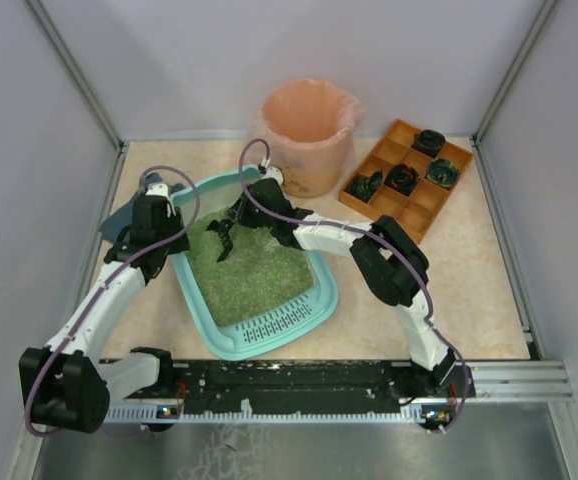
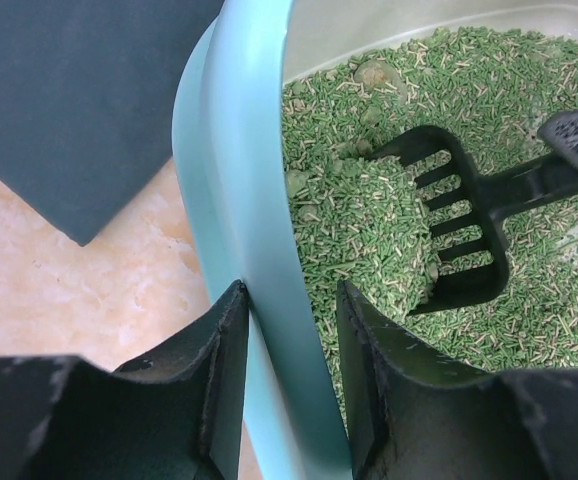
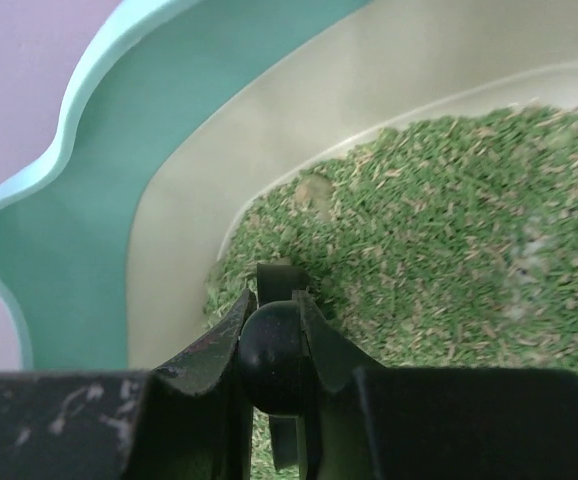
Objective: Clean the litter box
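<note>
The teal litter box [image 1: 269,335] with green litter lies mid-table, its slotted ledge toward the arms. My left gripper [image 1: 174,240] straddles its left rim [image 2: 244,150], one finger outside and one inside, closed against the wall [image 2: 291,300]. My right gripper [image 1: 244,215] is shut on the round handle end of a black slotted scoop [image 3: 274,345], whose head [image 2: 464,230] is dug into the litter at the far left and holds a heap of it. A pale clump [image 3: 314,190] lies near the box's far wall [image 3: 99,200].
A round bin with a peach liner [image 1: 307,130] stands behind the box. An orange compartmented tray [image 1: 406,178] with dark items lies at the back right. A dark mat [image 2: 69,100] lies left of the box, under its rim.
</note>
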Tool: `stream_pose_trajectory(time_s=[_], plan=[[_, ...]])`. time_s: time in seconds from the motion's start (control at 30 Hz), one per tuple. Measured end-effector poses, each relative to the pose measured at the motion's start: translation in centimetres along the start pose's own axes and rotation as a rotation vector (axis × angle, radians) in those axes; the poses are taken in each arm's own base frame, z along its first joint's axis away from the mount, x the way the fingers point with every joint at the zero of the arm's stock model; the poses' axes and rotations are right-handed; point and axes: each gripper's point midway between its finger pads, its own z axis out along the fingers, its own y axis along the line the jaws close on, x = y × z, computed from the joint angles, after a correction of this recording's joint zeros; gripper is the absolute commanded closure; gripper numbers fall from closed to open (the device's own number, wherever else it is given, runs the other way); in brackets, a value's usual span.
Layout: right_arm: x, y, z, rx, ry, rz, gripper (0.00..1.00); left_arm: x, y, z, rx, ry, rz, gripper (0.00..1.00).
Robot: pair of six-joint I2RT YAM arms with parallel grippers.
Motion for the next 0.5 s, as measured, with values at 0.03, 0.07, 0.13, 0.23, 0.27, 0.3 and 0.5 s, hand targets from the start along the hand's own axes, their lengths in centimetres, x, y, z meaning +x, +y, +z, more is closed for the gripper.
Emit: stream_pose_trajectory(time_s=[0.03,0.07,0.13,0.23,0.27,0.3,0.5], plan=[[0.4,0.1,0.0,-0.007,0.008,0.013,1.0,0.0,0.0,0.0,0.0,0.001,0.002,0.72],[0.8,0.3,-0.1,-0.015,0.015,0.023,1.0,0.0,0.0,0.0,0.0,0.002,0.003,0.72],[1.6,0.6,-0.1,-0.026,0.027,0.039,1.0,0.0,0.0,0.0,0.0,0.004,0.004,0.72],[2.4,0.9,-0.2,-0.043,0.033,0.061,1.0,0.0,0.0,0.0,0.0,0.006,0.007,0.73],[2.5,0.9,-0.2,-0.047,0.033,0.069,1.0,0.0,0.0,0.0,0.0,0.006,0.008,0.73],[2.6,0.9,-0.2,-0.052,0.03,0.078,1.0,0.0,0.0,0.0,0.0,0.007,0.008,0.73],[2.9,0.9,-0.4,-0.063,0.027,0.11,1.0,0.0,0.0,0.0,0.001,0.007,0.008,0.73]])
